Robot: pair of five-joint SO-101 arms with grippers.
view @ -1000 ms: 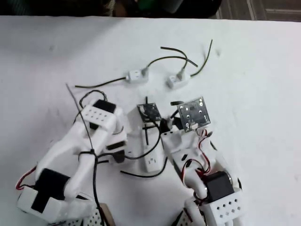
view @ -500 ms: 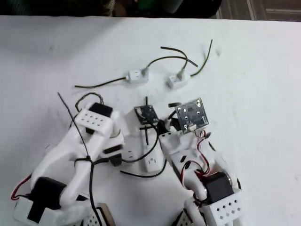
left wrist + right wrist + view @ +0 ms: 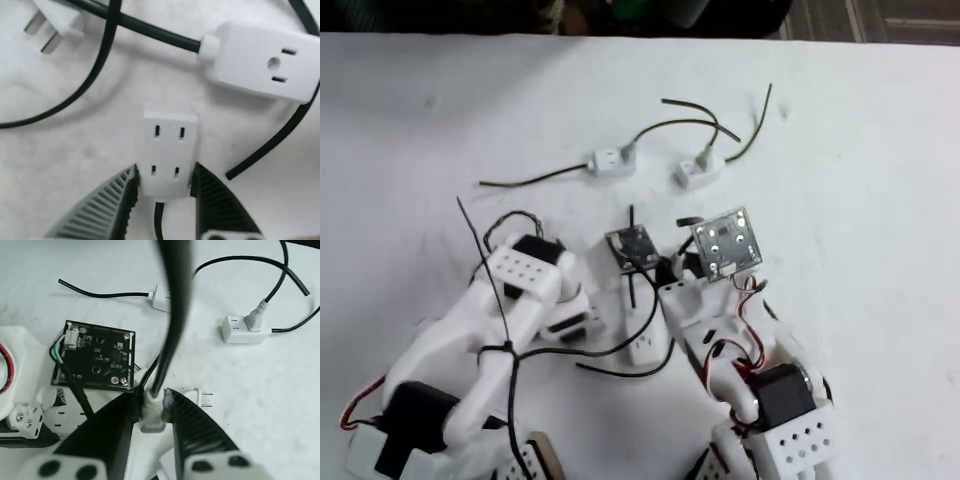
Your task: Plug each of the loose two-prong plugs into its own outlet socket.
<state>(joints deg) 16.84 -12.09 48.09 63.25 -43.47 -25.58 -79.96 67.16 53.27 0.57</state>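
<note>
The left end effector (image 3: 165,172) is clamped on a small white four-slot outlet block (image 3: 169,140). Its ribbed grey fingers (image 3: 117,200) are pressed against both sides of the block's near end. Just beyond the block, on the white table (image 3: 880,150), a larger white outlet socket (image 3: 260,62) is laid face up with a black lead at one end. A loose white two-prong plug (image 3: 52,20) is seen farther off, beside a thin black cord (image 3: 100,60) that is curved across the table.

The right end effector (image 3: 151,405) is closed on a white plug body (image 3: 150,415), from which a thick black lead rises toward the camera. The prongs of this piece cannot be made out. A pair of metal prongs on a white body (image 3: 200,397) is seen just beside that end effector; whether it belongs to the held piece cannot be told. A black circuit board (image 3: 95,355) on the other arm is placed near.

Farther across the table, two white outlet blocks (image 3: 608,160) (image 3: 698,173) are laid well apart from both arms, with dark leads trailing from each. In the right wrist view a white plug is seated in one of them (image 3: 245,330).
</note>
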